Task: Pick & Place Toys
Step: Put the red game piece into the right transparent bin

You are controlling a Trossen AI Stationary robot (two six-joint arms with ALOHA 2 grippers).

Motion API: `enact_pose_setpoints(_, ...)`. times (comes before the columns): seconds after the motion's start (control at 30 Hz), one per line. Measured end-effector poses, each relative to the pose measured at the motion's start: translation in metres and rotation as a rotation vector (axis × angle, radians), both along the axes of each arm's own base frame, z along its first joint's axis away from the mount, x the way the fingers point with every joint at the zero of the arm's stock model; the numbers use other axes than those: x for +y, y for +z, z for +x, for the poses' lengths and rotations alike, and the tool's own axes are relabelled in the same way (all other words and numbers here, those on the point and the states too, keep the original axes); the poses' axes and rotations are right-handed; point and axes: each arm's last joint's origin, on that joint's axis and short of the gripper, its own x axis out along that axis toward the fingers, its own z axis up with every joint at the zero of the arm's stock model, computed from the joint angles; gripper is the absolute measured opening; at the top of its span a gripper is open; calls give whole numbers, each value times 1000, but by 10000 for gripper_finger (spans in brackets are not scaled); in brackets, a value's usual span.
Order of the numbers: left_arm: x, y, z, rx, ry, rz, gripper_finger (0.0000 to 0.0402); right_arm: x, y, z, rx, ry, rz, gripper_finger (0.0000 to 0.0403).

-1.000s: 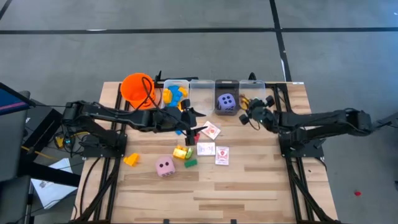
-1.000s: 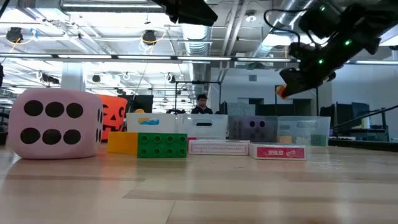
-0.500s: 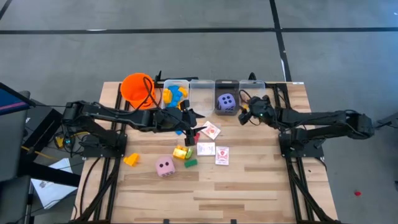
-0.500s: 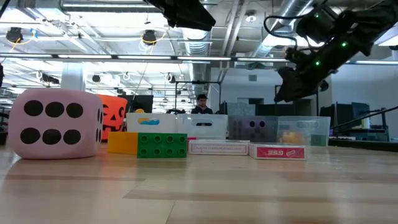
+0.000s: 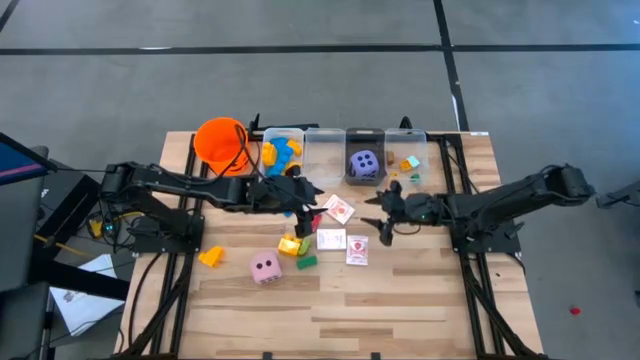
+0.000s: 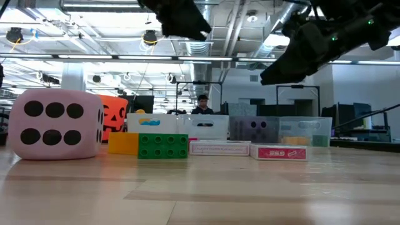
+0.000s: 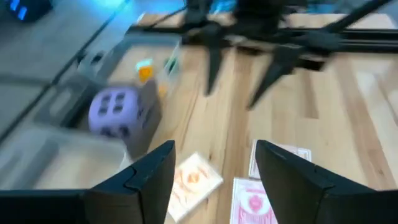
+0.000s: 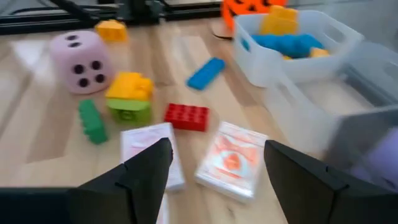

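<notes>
Above pink-and-white cards (image 5: 345,244), left tool (image 5: 303,212) and right tool (image 5: 383,226) spread, empty, card print unreadable.

An orange bucket (image 5: 222,143) stands at the back of the pale wooden surface (image 5: 400,300), toward its left corner. Just beside the bucket, along the same back edge, runs a row of four rectangular plastic bins (image 5: 325,152), touching side to side. In the low view the bucket (image 6: 115,117) shows a black jack-o'-lantern face, and a person (image 6: 202,104) sits far behind the bins in the room.
</notes>
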Motion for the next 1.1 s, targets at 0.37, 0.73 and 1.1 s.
enact_pose_setpoints(0.37,6,-29,-1,65,351,-383,288,8,-22,24,-21,39,-37,255)
enact_pose_setpoints(0.73,5,-91,26,212,445,-436,298,6,-23,25,-27,33,-39,255)
enact_pose_setpoints(1.1,3,-125,34,313,476,-460,298,6,-24,25,-24,33,-40,255)
